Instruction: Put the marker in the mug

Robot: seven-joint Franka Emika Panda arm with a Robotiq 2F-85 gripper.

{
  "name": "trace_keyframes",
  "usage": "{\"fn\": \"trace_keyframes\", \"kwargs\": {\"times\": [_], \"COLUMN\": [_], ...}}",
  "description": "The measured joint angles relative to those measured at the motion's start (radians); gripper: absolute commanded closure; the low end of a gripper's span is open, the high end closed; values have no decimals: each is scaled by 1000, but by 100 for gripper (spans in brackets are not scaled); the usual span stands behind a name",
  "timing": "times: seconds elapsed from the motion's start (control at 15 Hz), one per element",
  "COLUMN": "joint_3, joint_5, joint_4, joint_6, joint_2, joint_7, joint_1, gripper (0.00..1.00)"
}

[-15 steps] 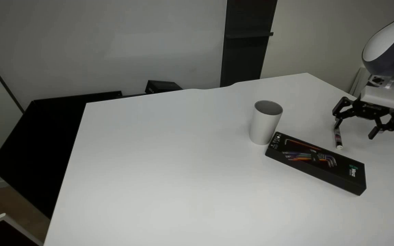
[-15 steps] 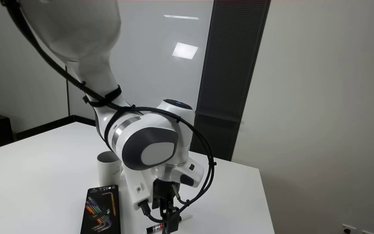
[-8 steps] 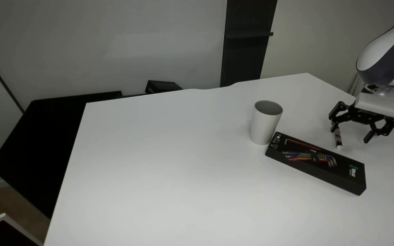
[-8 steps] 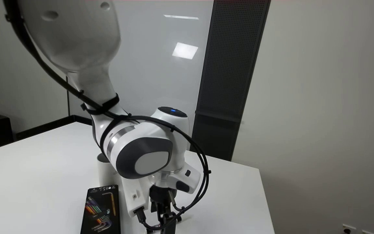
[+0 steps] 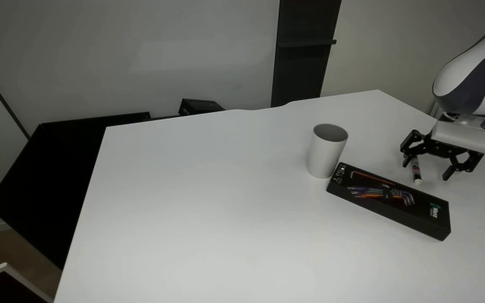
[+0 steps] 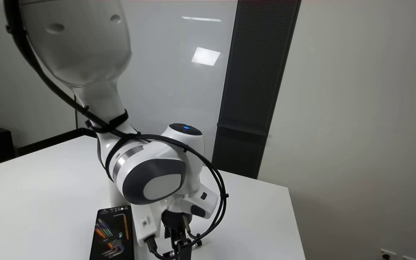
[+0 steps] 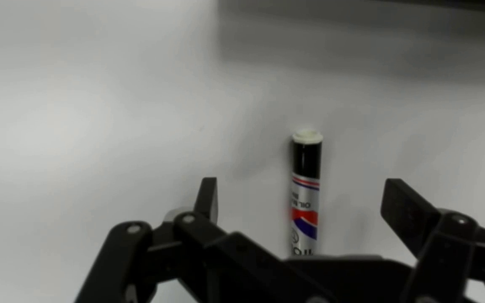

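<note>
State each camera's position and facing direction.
Exterior view: above the table, looking down across it; gripper and lowest arm links show.
Exterior view: near the arm, facing past it toward the wall; gripper partly hidden.
Wrist view: by the gripper, facing down at the marker; both fingers show.
Both exterior views share the mug and Wera hex-key box.

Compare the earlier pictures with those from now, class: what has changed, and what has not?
In both exterior views the gripper has moved down and slightly to the picture's left. In an exterior view the arm now hides more of the mug. Nothing was taken hold of or let go: the jaws stay wide open. The marker, mug and black box stayed where they were.
</note>
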Motion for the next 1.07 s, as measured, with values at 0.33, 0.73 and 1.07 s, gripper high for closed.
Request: {"fn": "trace_keyframes", "kwargs": {"times": [0.33,0.73,1.07], "joint_3": [5,6,3], "joint_5": [0,0,0], "joint_4": [-1,-2,-2], "joint_6": [17,30,46], "joint_2": [17,26,28], "joint_7": [0,0,0], "joint_1": [1,4,5], "gripper": [0,51,81]}}
